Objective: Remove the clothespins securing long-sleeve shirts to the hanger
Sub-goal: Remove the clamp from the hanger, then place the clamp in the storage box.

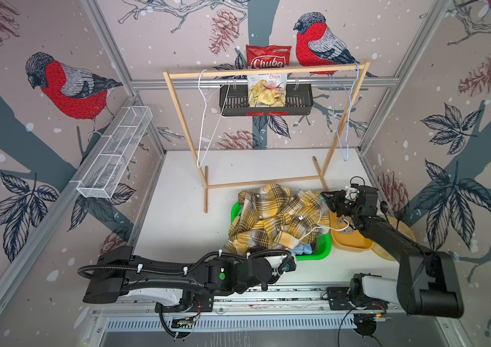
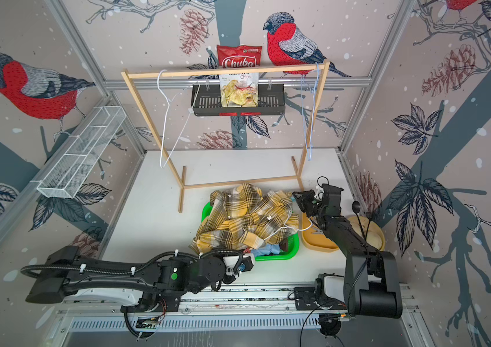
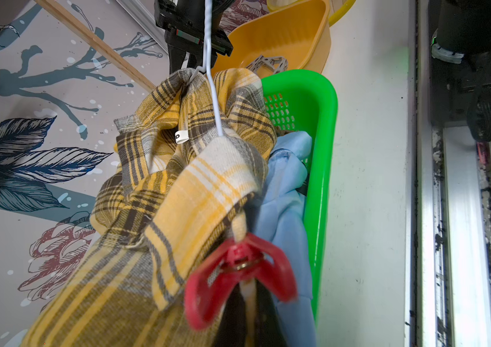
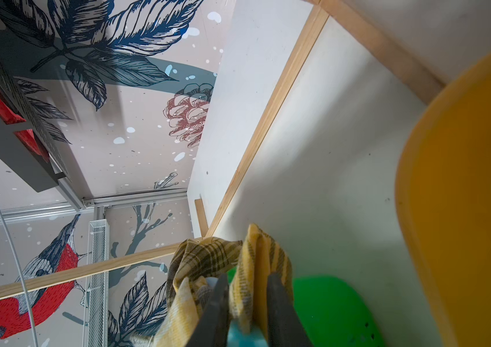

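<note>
1. Right pincer is where the action is. Its jaws stand narrow, nipped onto a fold of the yellow plaid shirt with the light blue clothespin between them (how hard the squeeze is, we cannot tell).
2. That shirt lies heaped over the green basket on the bench. The light blue shirt is tucked under it, and the white hanger runs into its folds.
3. Left pincer is fully shut at the near end of the heap, right by the red clothespin, which is clamped on an edge of the plaid. What that pincer has hold of is hidden from us.
4. We judge the step in hand to be gripping the blue clip for removal, with the red one not yet off.
5. Next move, as we read it: squeeze the clip's handles enough to spread its mouth. Then draw it straight off fabric and wire without dragging the shirt along.
6. The yellow tub just beside the basket looks a likely drop spot.
7. Watch out: if more cloth than clip is caught, the pull lifts the heap.
</note>
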Robot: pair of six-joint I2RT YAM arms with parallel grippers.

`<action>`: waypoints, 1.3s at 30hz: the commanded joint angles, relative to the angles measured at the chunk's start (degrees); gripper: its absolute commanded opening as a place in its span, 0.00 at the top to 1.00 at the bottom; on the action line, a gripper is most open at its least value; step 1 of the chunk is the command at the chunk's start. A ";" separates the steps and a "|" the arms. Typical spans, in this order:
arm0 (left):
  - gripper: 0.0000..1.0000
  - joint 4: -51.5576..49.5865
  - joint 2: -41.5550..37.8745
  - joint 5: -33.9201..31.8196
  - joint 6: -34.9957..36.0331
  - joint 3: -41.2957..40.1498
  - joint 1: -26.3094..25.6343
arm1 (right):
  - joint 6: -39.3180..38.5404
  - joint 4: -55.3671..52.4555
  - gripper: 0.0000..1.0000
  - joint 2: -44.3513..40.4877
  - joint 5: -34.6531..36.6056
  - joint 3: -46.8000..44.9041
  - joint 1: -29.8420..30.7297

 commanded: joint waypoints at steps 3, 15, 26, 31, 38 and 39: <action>1.00 -0.11 0.72 2.50 -0.87 0.51 -0.16 | -0.01 0.11 0.84 -0.69 0.60 -0.38 -0.10; 1.00 -0.80 3.06 1.76 -2.30 1.41 -0.18 | -2.70 -5.68 0.90 -5.03 1.04 -0.39 -3.57; 1.00 -0.17 2.25 -0.36 -3.85 1.67 0.20 | -9.69 -15.63 0.88 -10.89 0.66 -2.11 -18.10; 1.00 -2.49 4.35 1.39 -4.60 5.35 1.78 | -13.02 -16.63 0.78 -10.35 2.11 -4.20 -20.90; 1.00 -6.90 9.02 1.78 -7.77 10.52 2.50 | -14.97 -17.09 0.26 -12.04 3.48 -5.34 -21.20; 1.00 -6.79 9.14 2.05 -8.25 10.45 2.60 | -15.51 -18.13 0.22 -13.32 4.02 -5.17 -21.20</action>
